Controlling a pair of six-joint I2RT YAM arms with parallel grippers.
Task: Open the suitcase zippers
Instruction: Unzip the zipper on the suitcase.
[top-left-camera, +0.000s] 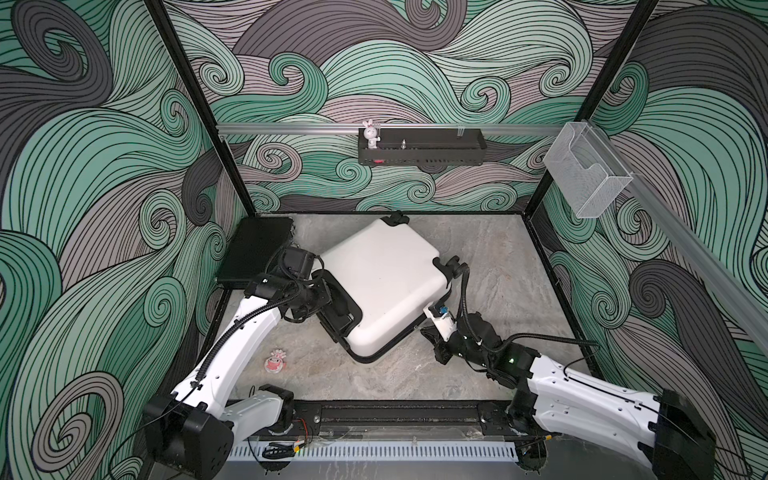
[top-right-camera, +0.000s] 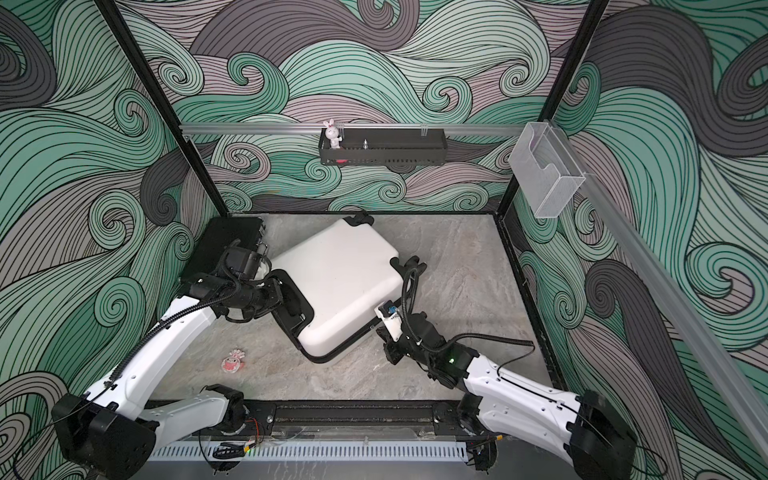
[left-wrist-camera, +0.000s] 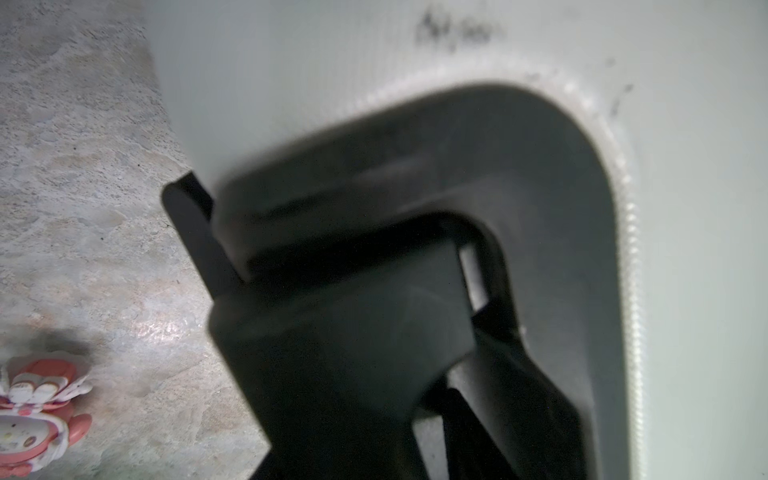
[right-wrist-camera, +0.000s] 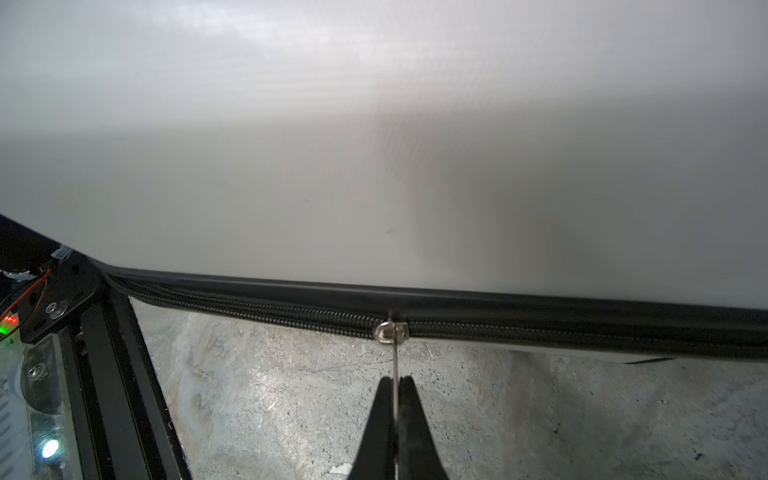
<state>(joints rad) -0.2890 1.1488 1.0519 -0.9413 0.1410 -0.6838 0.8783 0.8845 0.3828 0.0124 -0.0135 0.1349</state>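
The white suitcase (top-left-camera: 382, 282) (top-right-camera: 336, 274) lies flat and skewed on the stone table, its wheels towards the back and right. My left gripper (top-left-camera: 336, 305) (left-wrist-camera: 461, 324) sits at the black handle panel (top-left-camera: 345, 316) (left-wrist-camera: 540, 166). Its dark fingers (left-wrist-camera: 340, 353) are blurred and fill the left wrist view, so how the jaws stand is unclear. Down at the case's near right edge, my right gripper (top-left-camera: 424, 333) (right-wrist-camera: 396, 380) is shut on the thin metal pull tab (right-wrist-camera: 395, 357) of the zipper's silver slider (right-wrist-camera: 390, 332). The black zipper band (right-wrist-camera: 540, 328) runs along the rim.
A flat black briefcase (top-left-camera: 253, 249) lies at the back left, close behind my left wrist. A small pink toy (top-left-camera: 277, 359) (left-wrist-camera: 33, 415) rests on the table near the front left. On the back wall hangs a black shelf (top-left-camera: 419, 151), and on the right wall a clear holder (top-left-camera: 586, 178).
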